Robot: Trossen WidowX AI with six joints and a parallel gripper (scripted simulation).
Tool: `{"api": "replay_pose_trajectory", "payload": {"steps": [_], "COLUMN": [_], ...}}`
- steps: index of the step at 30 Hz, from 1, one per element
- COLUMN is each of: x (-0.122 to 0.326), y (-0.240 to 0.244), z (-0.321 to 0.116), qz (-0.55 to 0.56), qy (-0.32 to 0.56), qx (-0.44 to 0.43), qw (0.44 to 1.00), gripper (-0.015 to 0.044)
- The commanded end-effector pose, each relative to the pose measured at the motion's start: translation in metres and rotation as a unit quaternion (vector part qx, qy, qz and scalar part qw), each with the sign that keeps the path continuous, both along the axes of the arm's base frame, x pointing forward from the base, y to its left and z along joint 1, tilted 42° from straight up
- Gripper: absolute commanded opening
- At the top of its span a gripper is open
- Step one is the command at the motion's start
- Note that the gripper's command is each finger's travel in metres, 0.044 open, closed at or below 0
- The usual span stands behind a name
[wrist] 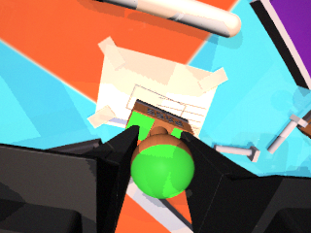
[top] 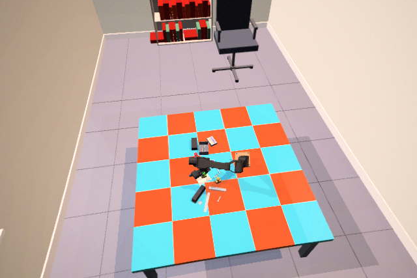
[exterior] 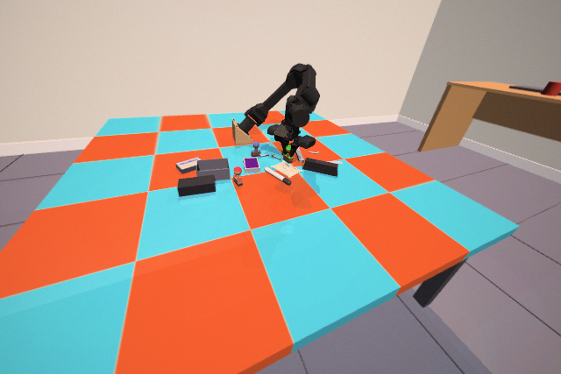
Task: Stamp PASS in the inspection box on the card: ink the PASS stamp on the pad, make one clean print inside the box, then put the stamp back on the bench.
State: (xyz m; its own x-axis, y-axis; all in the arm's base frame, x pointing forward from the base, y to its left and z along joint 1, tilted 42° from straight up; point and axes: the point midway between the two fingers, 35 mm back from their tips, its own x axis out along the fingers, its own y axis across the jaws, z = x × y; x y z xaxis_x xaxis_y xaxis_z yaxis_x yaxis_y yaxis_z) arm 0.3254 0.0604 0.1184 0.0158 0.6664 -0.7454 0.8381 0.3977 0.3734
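Your green-topped stamp (top: 204,174) (exterior: 288,151) (wrist: 162,167) is over the lower part of the taped card (top: 204,180) (exterior: 286,168) (wrist: 155,80), can't tell if it's touching. You've got the gripper (top: 202,174) (exterior: 288,148) (wrist: 159,135) partway closed, clamped on it. The purple pad (exterior: 251,164) (wrist: 294,24) sits nearby.

The hand (wrist: 159,135) grips a green-topped wooden stamp (wrist: 162,167), low at six o'clock. Just past it, toward twelve, lies a taped-down white card (wrist: 146,73). A purple ink pad (wrist: 296,29) peeks in at two o'clock.
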Motion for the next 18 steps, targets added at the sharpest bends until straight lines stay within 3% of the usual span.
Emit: {"api": "replay_pose_trajectory", "payload": {"steps": [1, 18], "x": [0.0003, 0.0001], "y": [0.0023, 0.0100], "z": [-0.0014, -0.0094], "qz": [-0.002, -0.002], "qy": [-0.001, -0.001], "qx": [0.001, 0.001], "qw": [1.000, 1.000], "gripper": [0.0000, 0.0000]}}
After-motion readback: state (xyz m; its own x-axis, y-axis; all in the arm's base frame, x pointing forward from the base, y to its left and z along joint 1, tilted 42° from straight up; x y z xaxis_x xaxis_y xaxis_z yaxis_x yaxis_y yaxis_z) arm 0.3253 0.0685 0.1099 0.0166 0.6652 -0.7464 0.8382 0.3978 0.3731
